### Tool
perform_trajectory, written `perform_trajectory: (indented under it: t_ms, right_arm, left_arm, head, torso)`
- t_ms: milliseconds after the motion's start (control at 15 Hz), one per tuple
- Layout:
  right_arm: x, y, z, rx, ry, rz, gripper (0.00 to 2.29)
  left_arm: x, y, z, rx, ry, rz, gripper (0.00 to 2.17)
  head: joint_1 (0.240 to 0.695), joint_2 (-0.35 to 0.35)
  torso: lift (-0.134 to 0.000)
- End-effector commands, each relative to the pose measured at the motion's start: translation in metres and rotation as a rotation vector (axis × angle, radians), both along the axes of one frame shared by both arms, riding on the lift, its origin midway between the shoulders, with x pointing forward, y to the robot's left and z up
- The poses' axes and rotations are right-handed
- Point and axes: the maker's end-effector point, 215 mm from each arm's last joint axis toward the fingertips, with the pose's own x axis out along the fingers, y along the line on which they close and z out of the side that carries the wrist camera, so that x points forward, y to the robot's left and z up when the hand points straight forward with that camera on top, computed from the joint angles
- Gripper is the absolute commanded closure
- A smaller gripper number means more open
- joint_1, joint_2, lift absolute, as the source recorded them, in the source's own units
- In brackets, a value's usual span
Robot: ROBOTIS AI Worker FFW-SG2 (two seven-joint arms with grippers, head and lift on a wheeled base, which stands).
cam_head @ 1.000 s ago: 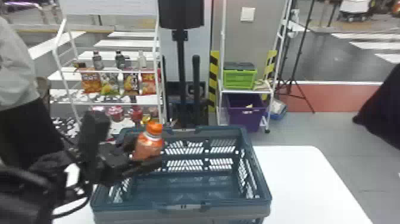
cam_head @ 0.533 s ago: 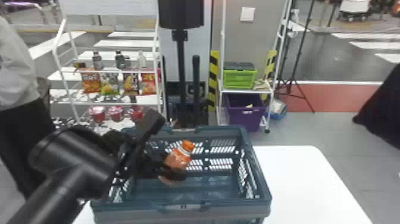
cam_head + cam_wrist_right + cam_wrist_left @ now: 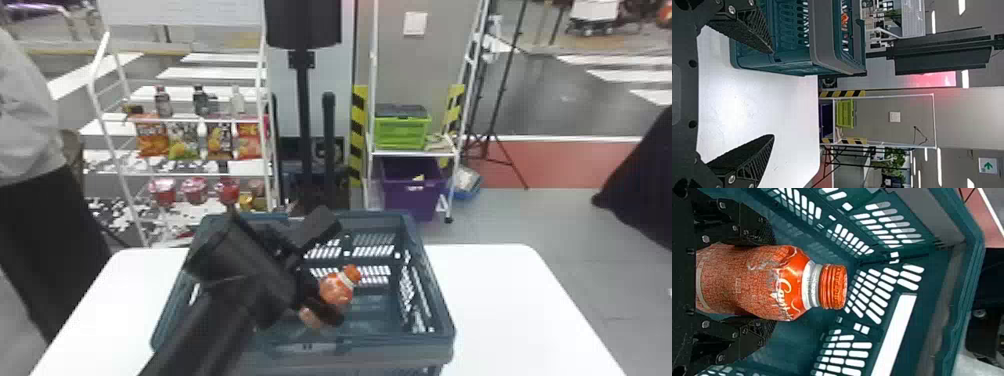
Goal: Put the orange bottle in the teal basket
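Tilted orange bottle (image 3: 338, 289), clasped by left gripper (image 3: 768, 283), is now carried farther in and lower, inside teal basket (image 3: 390, 344) walls; only set-down and release seem left.

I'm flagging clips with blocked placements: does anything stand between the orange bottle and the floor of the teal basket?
Nothing visible does. The orange bottle, gripped by the left gripper, is within the walls of the teal basket, with open space toward its floor; the floor behind the gripper is hidden.
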Motion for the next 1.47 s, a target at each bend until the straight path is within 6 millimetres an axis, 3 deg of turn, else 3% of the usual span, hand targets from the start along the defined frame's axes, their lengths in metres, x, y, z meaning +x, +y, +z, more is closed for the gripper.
perform_trajectory:
  t_ms: [0, 133, 400, 667, 800, 1000, 1200, 1400]
  right_arm:
    - [-0.001, 0.0, -0.001, -0.002, 0.0, 0.001, 0.13]
    - [-0.002, 0.0, -0.002, -0.002, 0.003, 0.003, 0.13]
    - [-0.003, -0.001, -0.002, -0.003, 0.005, 0.0, 0.13]
    - [-0.003, -0.001, -0.004, -0.003, 0.008, 0.001, 0.13]
    - [-0.003, -0.003, -0.006, -0.006, 0.011, -0.003, 0.13]
    - [-0.003, -0.006, -0.007, -0.008, 0.012, -0.006, 0.13]
    - [-0.002, -0.006, -0.007, -0.008, 0.013, -0.006, 0.13]
    - [-0.002, -0.01, -0.007, -0.011, 0.013, -0.009, 0.13]
  left_arm:
    - [-0.002, 0.011, -0.018, 0.067, 0.035, -0.009, 0.56]
    - [0.0, 0.027, -0.026, 0.125, 0.039, -0.003, 0.56]
    - [-0.005, 0.033, -0.039, 0.15, 0.069, -0.003, 0.53]
    - [-0.004, 0.034, -0.038, 0.153, 0.061, -0.002, 0.23]
    - [0.001, 0.035, -0.034, 0.145, 0.046, 0.011, 0.21]
    - [0.016, 0.032, -0.003, 0.053, -0.022, 0.058, 0.2]
    - [0.029, 0.035, 0.05, -0.074, -0.107, 0.117, 0.2]
    - [0.031, 0.061, 0.105, -0.226, -0.192, 0.229, 0.2]
  head:
    - [0.499, 0.0]
    - [0.499, 0.0]
    - [0.499, 0.0]
    - [0.499, 0.0]
    - [0.499, 0.0]
    - [0.499, 0.0]
    - [0.499, 0.0]
    - [0.499, 0.0]
  torso:
    - [0.0]
    - [0.0]
    - [0.0]
    - [0.0]
    - [0.0]
    - [0.0]
    - [0.0]
    - [0.0]
